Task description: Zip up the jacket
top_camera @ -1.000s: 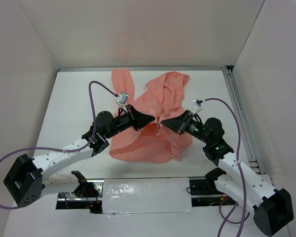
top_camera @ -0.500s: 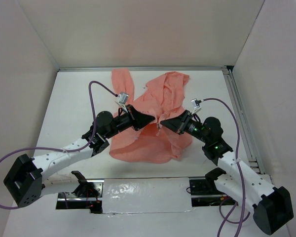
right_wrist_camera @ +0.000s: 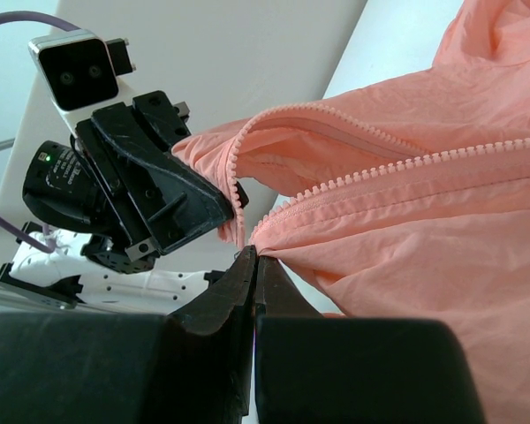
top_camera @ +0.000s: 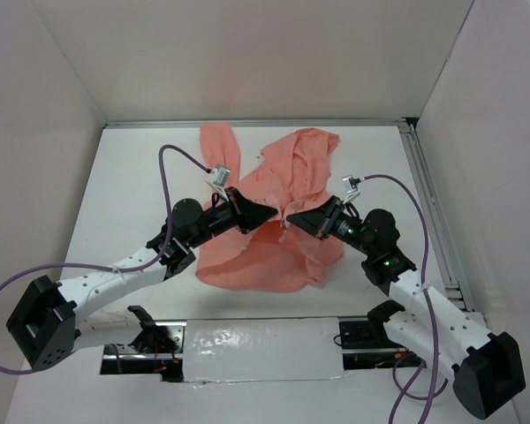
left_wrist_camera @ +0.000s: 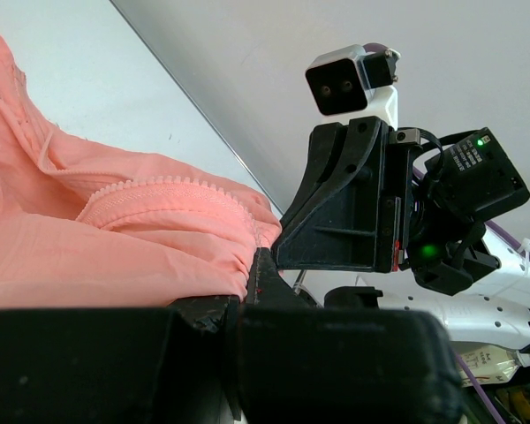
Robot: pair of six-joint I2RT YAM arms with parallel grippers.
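The salmon-pink jacket (top_camera: 278,190) lies wrinkled in the middle of the white table, front open, both zipper rows showing. My left gripper (top_camera: 272,215) is shut on the bottom end of one zipper edge (left_wrist_camera: 172,190). My right gripper (top_camera: 293,218) is shut on the bottom end of the other zipper edge (right_wrist_camera: 397,172), held well above the table. The two grippers face each other, tips nearly touching. The left gripper shows in the right wrist view (right_wrist_camera: 159,190), and the right gripper in the left wrist view (left_wrist_camera: 336,221). The zipper slider is not clear to see.
White walls close the table at the back and both sides. A metal rail (top_camera: 433,212) runs along the right edge. A sleeve (top_camera: 219,146) reaches toward the back wall. A taped strip (top_camera: 256,340) lies between the arm bases.
My right gripper has not moved. The jacket and left arm look unchanged.
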